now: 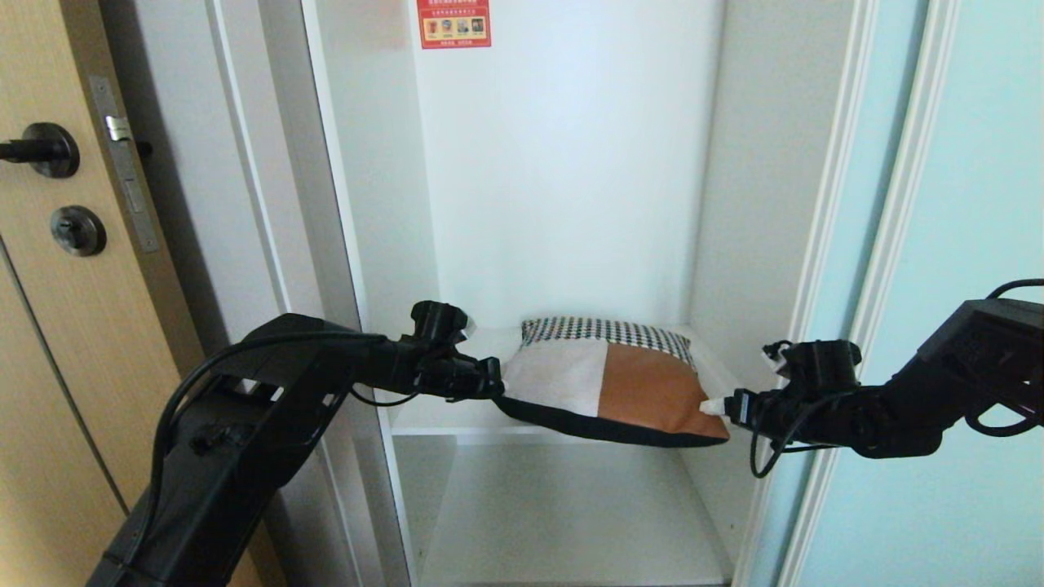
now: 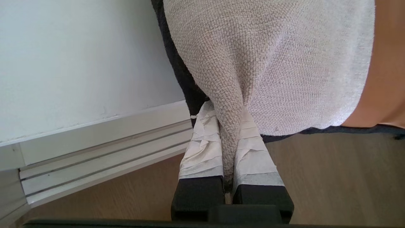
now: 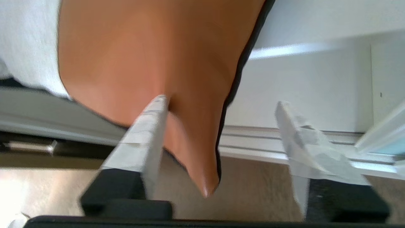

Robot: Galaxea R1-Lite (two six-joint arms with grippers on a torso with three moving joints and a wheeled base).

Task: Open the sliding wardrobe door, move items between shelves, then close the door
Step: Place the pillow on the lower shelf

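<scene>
The wardrobe is open. The sliding wardrobe door (image 1: pixel 979 204) is pushed off to the right side, so the inside shows. That first step looks done.

The item (image 1: pixel 612 383) looks like a soft cushion — white, tan-brown and black, with a checked strip at the back. It lies on the upper shelf (image 1: pixel 440 420), with its front edge hanging out past the front of the shelf. A lower shelf (image 1: pixel 563 505) sits under it with nothing to see on it.

The left tool (image 1: pixel 496 385) is clenched on the white corner of the cushion; in the left wrist view a fold of cloth is squeezed tight between its taped fingers (image 2: pixel 205 148). The right tool (image 1: pixel 718 406) is at the tan corner, but its jaws stand wide apart. The tan corner (image 3: pixel 202 177) pokes loose between them, touching only one finger, so this side is let go.

So I think the cushion is just being set down on this shelf, or is about to be picked up — I cannot tell which. The left tool must let go too, and the door is not yet closed.

The cushion lies flat. Its long side runs left to right across the wardrobe, from one tool to the other, and its checked edge points to the back wall.
</scene>
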